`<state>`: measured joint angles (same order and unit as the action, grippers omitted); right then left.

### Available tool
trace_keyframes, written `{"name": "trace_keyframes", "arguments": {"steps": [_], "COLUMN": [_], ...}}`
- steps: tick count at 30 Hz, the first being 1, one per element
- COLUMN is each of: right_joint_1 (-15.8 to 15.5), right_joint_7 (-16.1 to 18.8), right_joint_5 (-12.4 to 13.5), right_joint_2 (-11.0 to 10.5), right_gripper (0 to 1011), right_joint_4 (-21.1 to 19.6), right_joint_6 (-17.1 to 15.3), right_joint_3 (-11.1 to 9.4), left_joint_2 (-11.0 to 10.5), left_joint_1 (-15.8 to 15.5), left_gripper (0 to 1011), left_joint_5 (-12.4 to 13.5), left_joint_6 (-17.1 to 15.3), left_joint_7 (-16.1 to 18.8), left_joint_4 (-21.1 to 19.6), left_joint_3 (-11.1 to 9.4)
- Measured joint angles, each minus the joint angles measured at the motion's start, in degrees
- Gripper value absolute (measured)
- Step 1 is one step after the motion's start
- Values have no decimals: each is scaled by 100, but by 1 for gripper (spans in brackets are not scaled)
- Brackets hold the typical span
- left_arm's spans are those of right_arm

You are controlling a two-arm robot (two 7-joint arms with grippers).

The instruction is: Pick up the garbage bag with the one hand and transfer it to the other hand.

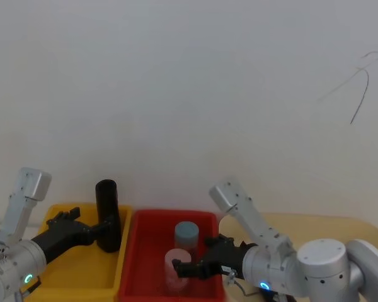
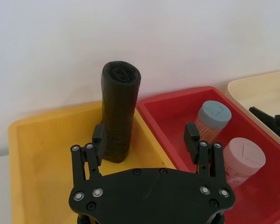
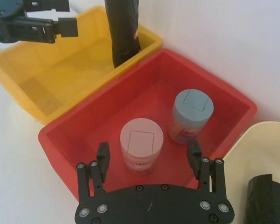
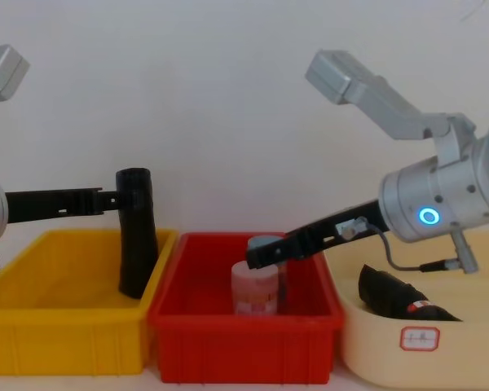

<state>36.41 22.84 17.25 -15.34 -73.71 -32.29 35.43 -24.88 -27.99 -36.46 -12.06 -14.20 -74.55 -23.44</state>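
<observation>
The garbage bag [image 1: 106, 207] is a black roll standing almost upright in the yellow bin [image 1: 82, 277], leaning on the wall next to the red bin. A bit of red label shows on it in the right wrist view [image 3: 123, 28]. My left gripper [image 2: 145, 136], on the green-ringed wrist, is open at the roll's mid height [image 4: 114, 199]. The roll [image 2: 119, 116] stands ahead of its fingertips, not yet between the fingers. My right gripper [image 3: 148, 150], on the blue-ringed wrist, hangs open and empty over the red bin [image 4: 257, 257].
The red bin [image 1: 170, 217] holds a pink-lidded jar [image 3: 141, 140] and a blue-lidded jar [image 3: 192, 109]. On the right, a cream tub [image 4: 424, 342] holds another black roll [image 4: 391, 293] lying down. A white wall stands close behind the bins.
</observation>
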Motion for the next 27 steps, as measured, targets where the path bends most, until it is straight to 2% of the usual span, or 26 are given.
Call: {"name": "trace_keyframes", "arguments": {"steps": [13,27], "right_joint_1": [293,543], "right_joint_7": [182,316], "right_joint_5": [-155,-256], "right_joint_2": [244,506], "right_gripper": [1001,1001], "right_joint_4": [621,1307], "right_joint_6": [128,332], "right_joint_3": [173,244], "left_joint_2": [0,0], "left_joint_1": [0,1], "left_gripper": [1000,1000], "left_joint_5": [-1,-1], "left_joint_6": [1,1], "left_joint_7": [0,-1], "left_joint_4": [0,-1], "left_joint_3": [0,1]}}
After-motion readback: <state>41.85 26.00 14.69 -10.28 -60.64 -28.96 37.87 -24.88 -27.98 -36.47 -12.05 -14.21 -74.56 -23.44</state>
